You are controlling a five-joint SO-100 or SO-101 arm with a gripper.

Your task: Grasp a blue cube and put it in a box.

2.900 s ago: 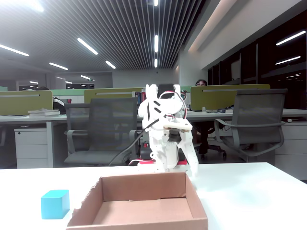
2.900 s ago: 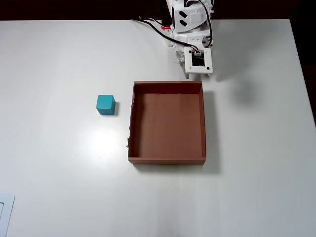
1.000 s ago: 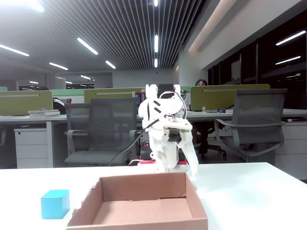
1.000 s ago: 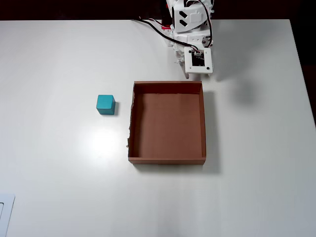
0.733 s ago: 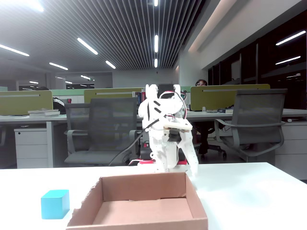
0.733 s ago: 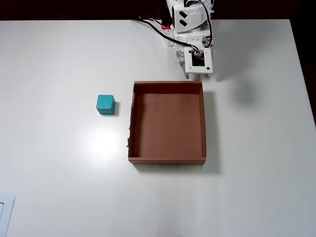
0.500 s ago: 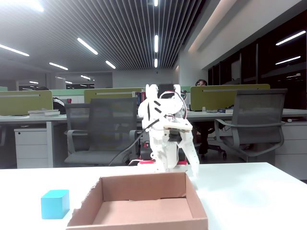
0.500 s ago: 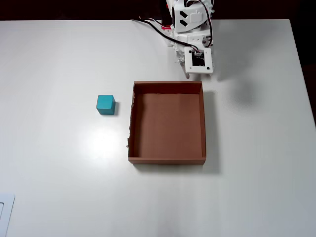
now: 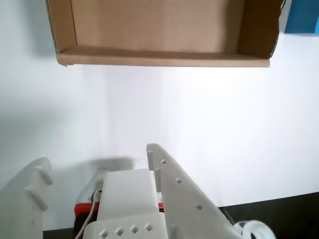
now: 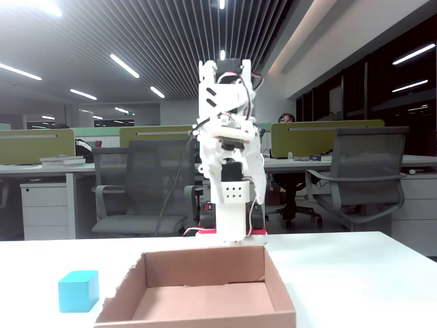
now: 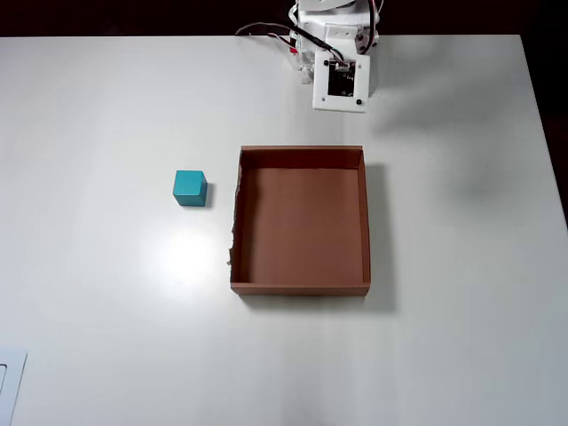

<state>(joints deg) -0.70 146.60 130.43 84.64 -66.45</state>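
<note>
The blue cube (image 11: pixel 190 187) rests on the white table, left of the box (image 11: pixel 236 222) in the overhead view and a short gap away from it. In the fixed view the blue cube (image 10: pixel 78 290) stands beside the box (image 10: pixel 205 320), which holds nothing. My gripper (image 11: pixel 337 99) hangs above the table behind the box's far wall, near the arm's base. The gripper (image 10: pixel 229 238) points downward. In the wrist view the gripper (image 9: pixel 97 157) has its fingers apart with nothing between them; the box (image 9: pixel 164 59) and a corner of the blue cube (image 9: pixel 301 17) lie beyond.
Red and black cables (image 11: pixel 271 37) run from the arm's base at the table's far edge. A flat white object (image 11: pixel 9 383) sits at the near left corner. Office chairs (image 10: pixel 136 184) and desks stand behind the table.
The arm has lifted out of its folded pose and stands taller. The gripper pulled back from the box's far wall toward the base. Cube and box have not moved.
</note>
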